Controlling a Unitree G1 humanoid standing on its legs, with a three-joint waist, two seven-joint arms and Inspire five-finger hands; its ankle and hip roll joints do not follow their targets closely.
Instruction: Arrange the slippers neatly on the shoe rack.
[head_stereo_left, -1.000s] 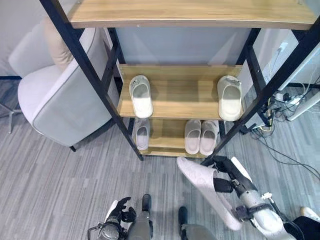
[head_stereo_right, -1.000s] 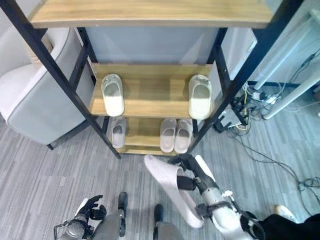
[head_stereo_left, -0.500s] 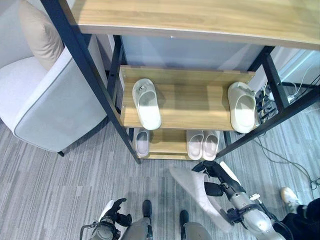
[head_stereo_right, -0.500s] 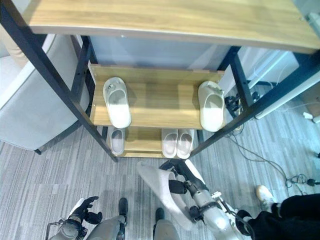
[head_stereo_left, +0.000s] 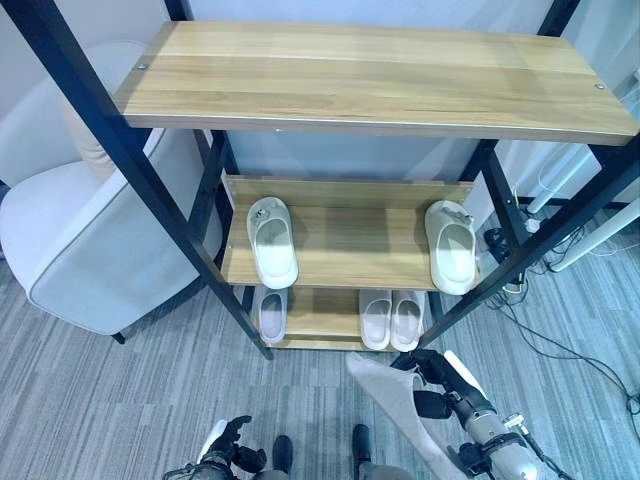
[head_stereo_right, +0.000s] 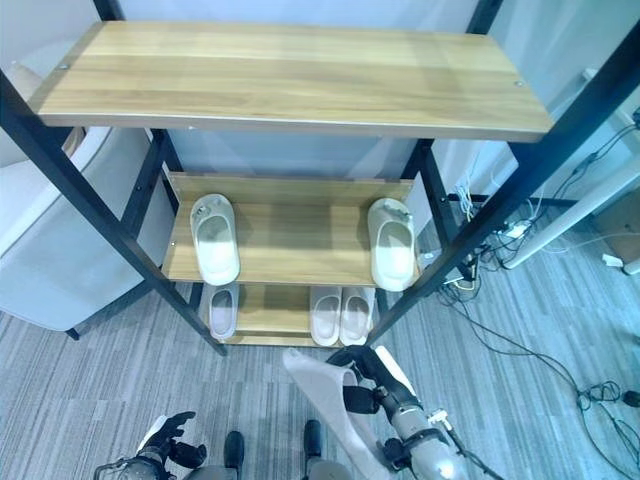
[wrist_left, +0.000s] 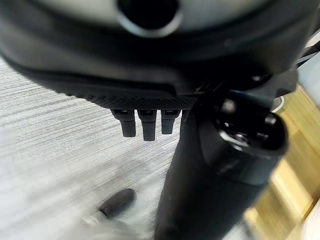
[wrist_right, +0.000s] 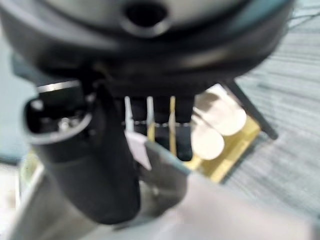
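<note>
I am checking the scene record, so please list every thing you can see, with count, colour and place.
Rack: one, black frame with wooden shelves, centre.
Middle-shelf slippers: two, cream, one at the left end, one at the right end.
Bottom-shelf slippers: three, pale; one alone on the left, a pair side by side on the right.
Held slipper: one, pale, above the floor before the rack.
Armchair: one, light grey, left of the rack.
Cables: dark, floor, right.
Right hand: dark, shut on the held slipper.
Left hand: dark, low on the left, holds nothing.
</note>
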